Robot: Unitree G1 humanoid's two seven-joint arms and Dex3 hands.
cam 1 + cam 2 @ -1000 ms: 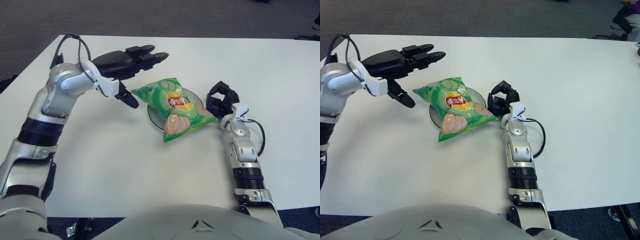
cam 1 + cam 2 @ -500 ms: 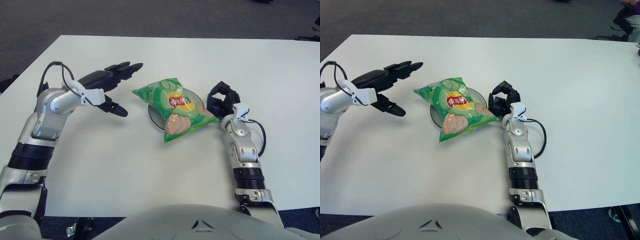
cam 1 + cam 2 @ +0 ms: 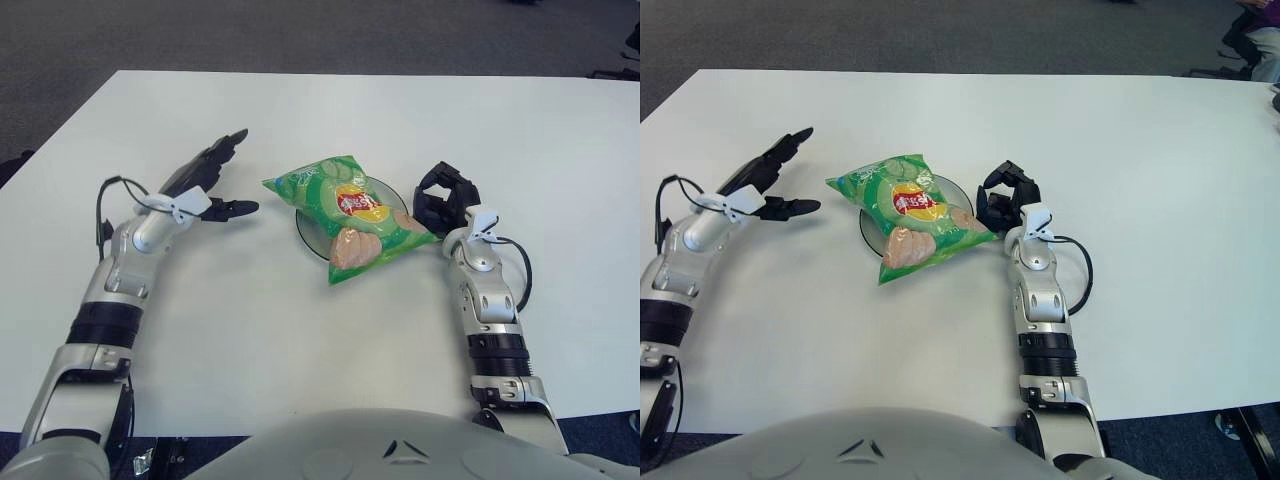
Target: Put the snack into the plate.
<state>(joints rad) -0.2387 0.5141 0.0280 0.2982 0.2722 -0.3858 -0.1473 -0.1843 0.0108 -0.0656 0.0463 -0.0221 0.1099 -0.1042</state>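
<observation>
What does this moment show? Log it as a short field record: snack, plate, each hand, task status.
snack: green chip bag lying across the plate, overhanging its near edge
plate: dark round plate mid-table, mostly covered by the bag
left hand: left hand left of the bag, fingers spread, holding nothing
right hand: right hand right of the plate, fingers curled, holding nothing
surface: white table
task status: snack appears to be on the plate

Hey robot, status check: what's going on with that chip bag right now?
Left hand open, left of plate. Right hand curled, empty, right of plate. Chip bag lies on plate. Nothing in the way.
</observation>
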